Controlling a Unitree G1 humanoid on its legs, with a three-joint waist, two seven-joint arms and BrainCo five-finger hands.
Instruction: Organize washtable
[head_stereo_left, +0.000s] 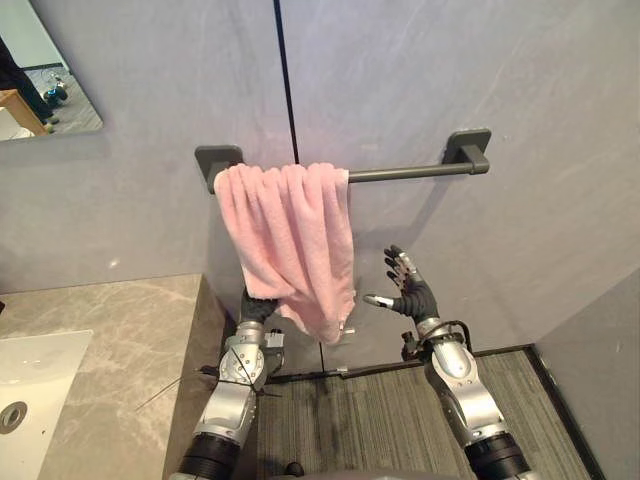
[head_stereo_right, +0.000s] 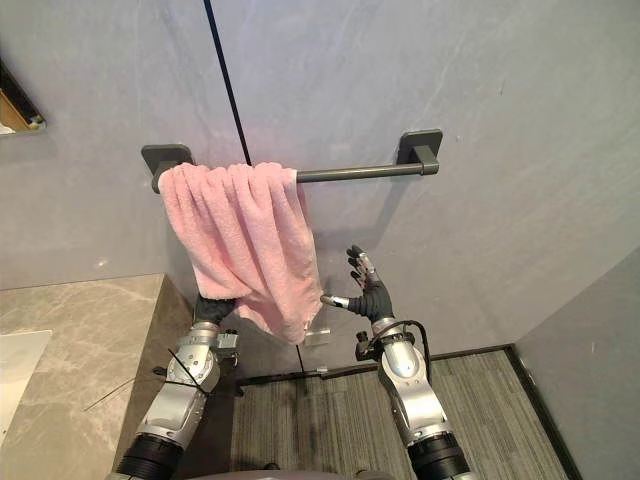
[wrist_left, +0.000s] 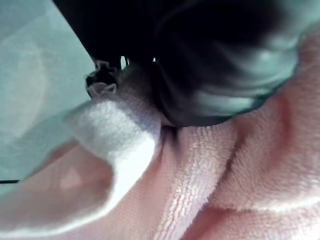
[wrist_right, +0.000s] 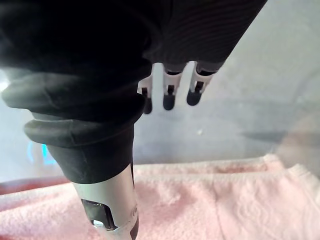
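Note:
A pink towel (head_stereo_left: 295, 240) hangs bunched over the left end of a dark grey towel bar (head_stereo_left: 410, 171) on the wall. Its lower corner droops to the right. My left hand (head_stereo_left: 256, 308) reaches up under the towel's lower left edge, and the cloth covers most of it. In the left wrist view the towel (wrist_left: 225, 190) presses right against the dark cover. My right hand (head_stereo_left: 410, 292) is open just right of the towel's lower corner, thumb pointing toward the cloth without touching it. The right wrist view shows straight fingers (wrist_right: 169, 100) above the towel (wrist_right: 200, 200).
A marble counter (head_stereo_left: 100, 340) with a white sink (head_stereo_left: 30, 380) lies at the lower left, below a mirror (head_stereo_left: 40, 90). The right half of the bar is bare. Grey carpet (head_stereo_left: 370, 410) covers the floor below, and a wall (head_stereo_left: 600, 360) closes in at the right.

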